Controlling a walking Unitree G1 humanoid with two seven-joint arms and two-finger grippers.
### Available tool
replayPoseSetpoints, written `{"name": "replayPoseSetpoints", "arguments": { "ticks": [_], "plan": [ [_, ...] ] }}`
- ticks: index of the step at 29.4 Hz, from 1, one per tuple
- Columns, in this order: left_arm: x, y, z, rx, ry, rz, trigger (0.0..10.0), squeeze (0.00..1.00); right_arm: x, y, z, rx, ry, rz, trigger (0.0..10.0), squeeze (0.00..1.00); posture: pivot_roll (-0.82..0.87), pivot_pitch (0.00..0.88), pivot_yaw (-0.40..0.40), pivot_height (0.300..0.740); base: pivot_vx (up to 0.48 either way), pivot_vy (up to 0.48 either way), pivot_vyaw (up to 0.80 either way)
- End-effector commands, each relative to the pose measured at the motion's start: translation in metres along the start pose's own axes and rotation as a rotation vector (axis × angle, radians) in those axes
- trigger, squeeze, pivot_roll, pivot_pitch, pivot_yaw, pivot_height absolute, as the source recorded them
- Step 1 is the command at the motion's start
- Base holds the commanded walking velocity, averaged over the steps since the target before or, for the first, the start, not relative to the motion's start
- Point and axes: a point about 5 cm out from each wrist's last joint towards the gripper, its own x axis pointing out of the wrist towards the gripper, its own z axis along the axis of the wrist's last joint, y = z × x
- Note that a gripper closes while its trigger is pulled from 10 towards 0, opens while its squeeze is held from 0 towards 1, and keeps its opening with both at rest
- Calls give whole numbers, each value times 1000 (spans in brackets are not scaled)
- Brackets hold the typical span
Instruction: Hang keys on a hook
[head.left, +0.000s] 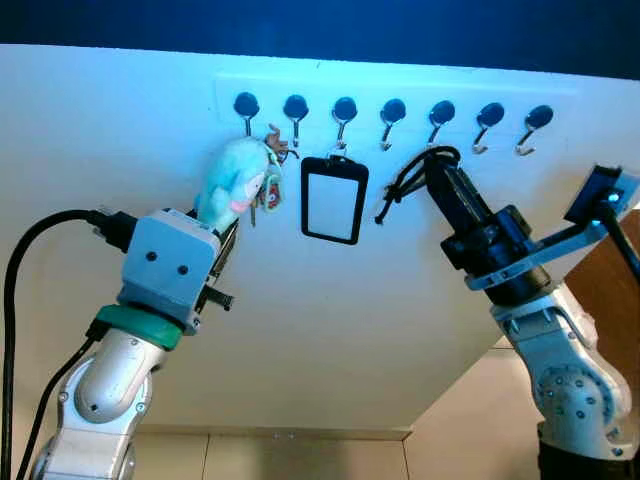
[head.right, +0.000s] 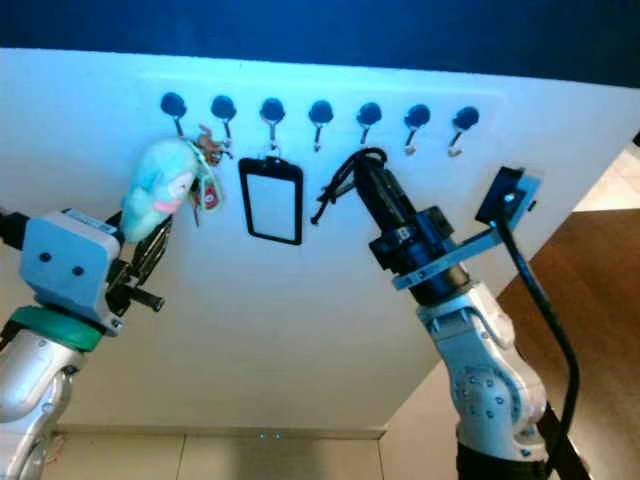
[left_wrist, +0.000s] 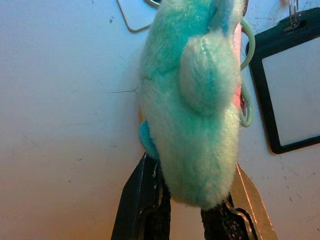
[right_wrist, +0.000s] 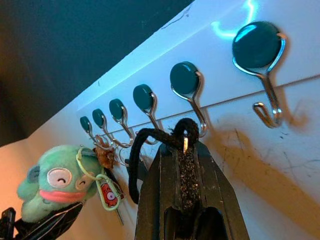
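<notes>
A turquoise plush keychain (head.left: 232, 180) with a green ring and small keys (head.left: 272, 190) is held up against the white wall. My left gripper (head.left: 225, 235) is shut on the plush's lower end (left_wrist: 195, 100), one finger (left_wrist: 142, 200) on each side. The key ring's top sits by the two leftmost hooks (head.left: 247, 112); whether it hangs on one I cannot tell. My right gripper (head.left: 437, 168) is shut on a black cord loop (right_wrist: 150, 137), its tips just under the fifth hook (right_wrist: 190, 90).
A row of several round-headed metal hooks runs along the wall. A black badge holder (head.left: 334, 200) hangs from the third hook. The two rightmost hooks (head.left: 490, 125) carry nothing. Brown wood (head.left: 610, 290) shows at the right, pale floor tiles (head.left: 300, 455) below.
</notes>
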Motion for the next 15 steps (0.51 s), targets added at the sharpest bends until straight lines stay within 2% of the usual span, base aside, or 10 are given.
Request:
{"name": "replayPoseSetpoints", "arguments": {
  "ticks": [1,15],
  "plan": [
    [-1,-1,-1,3,4,-3,10000,0,0,0,-1,-9,20,13,10000,0,81,102,52,740,0,0,0],
    [-2,-2,-1,1,5,-3,10000,0,8,1,1,-25,26,48,10000,0,81,107,50,740,0,0,0]
  ]
}}
